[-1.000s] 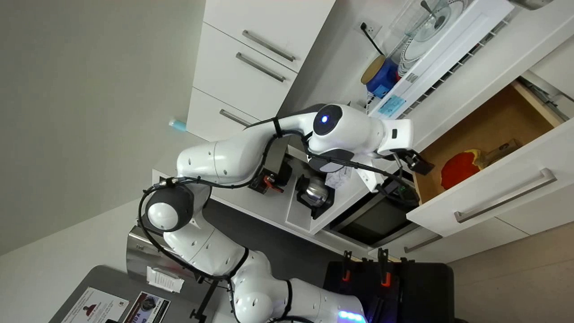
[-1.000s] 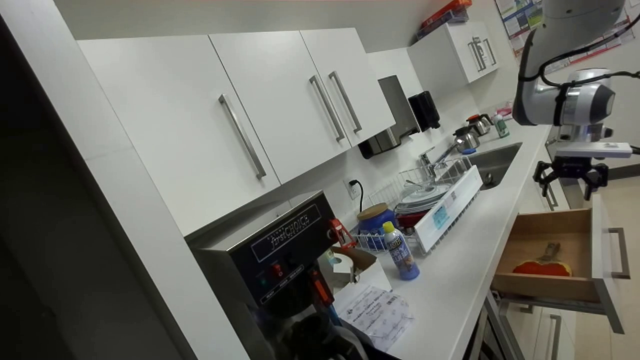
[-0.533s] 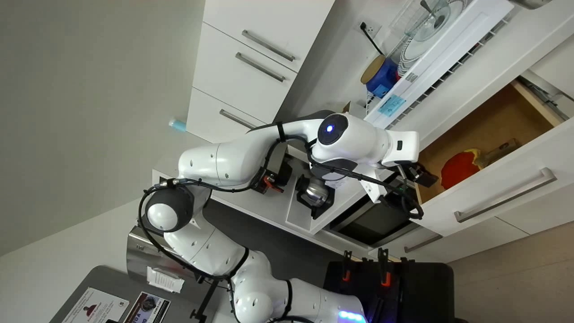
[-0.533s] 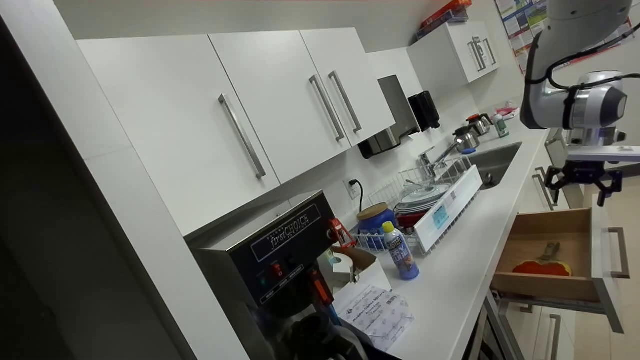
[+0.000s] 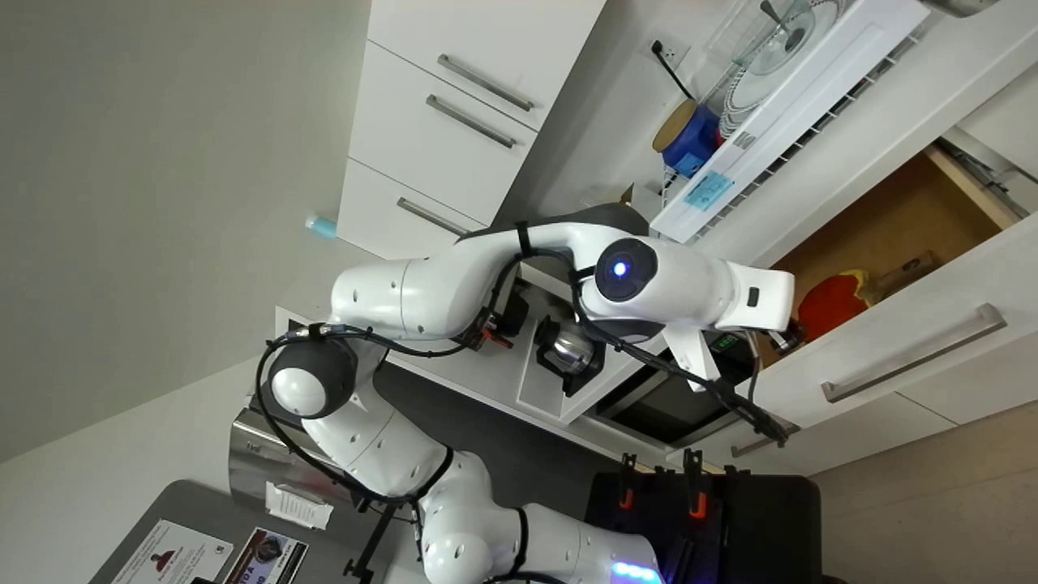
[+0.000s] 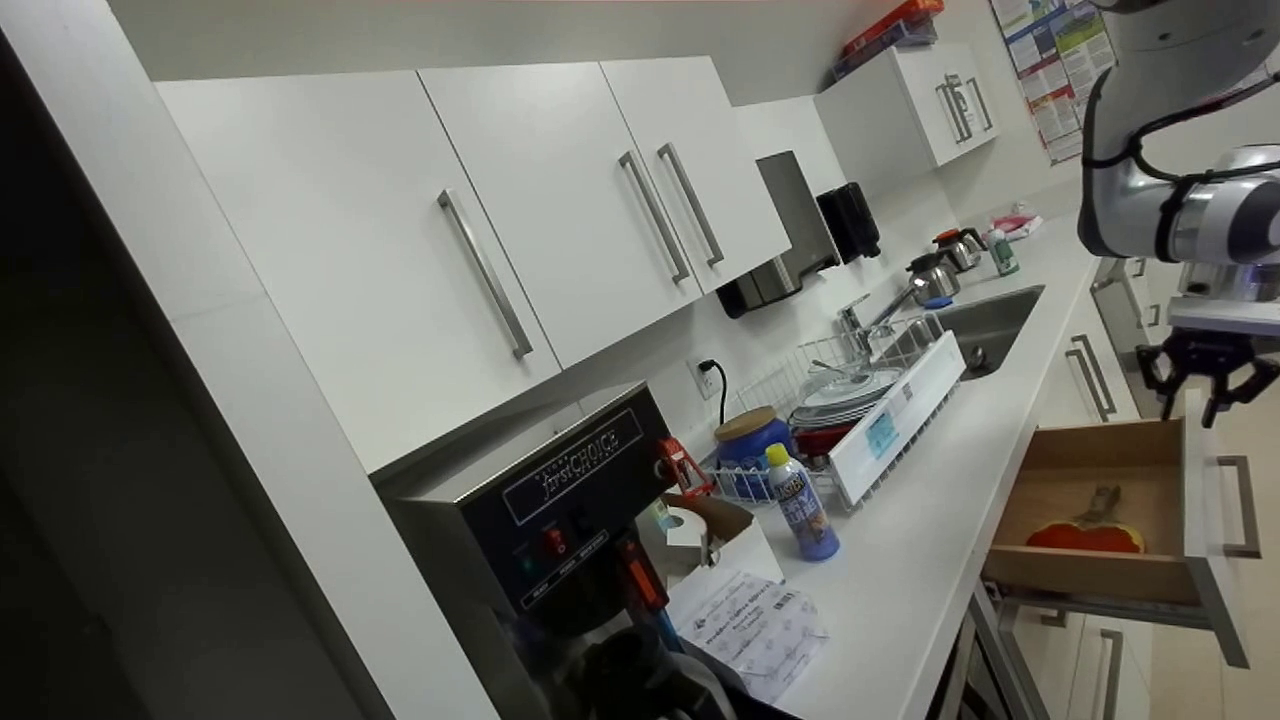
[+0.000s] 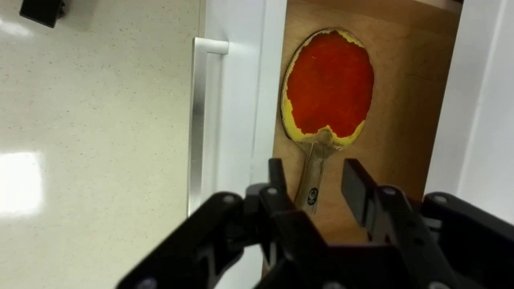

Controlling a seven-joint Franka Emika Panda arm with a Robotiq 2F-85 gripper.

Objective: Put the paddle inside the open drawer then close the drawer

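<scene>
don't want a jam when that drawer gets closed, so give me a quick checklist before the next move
1. Paddle inside the drawer: ok, it lies on the wooden bottom.
2. Gripper free of the paddle: ok, open and holding nothing.
3. Gripper lined up with the bar handle: not ok, the bar handle lies off to one side in the wrist view.
4. Gripper clear of the drawer's path: cannot tell, they overlap in both exterior views.
5. Drawer shut: not ok, it stands open.

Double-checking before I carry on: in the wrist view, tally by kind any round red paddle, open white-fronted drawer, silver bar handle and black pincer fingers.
Round red wooden-handled paddle: 1
Open white-fronted drawer with wooden inside: 1
Slim silver bar handle: 1
Black pincer fingers: 2
Total: 5
</scene>
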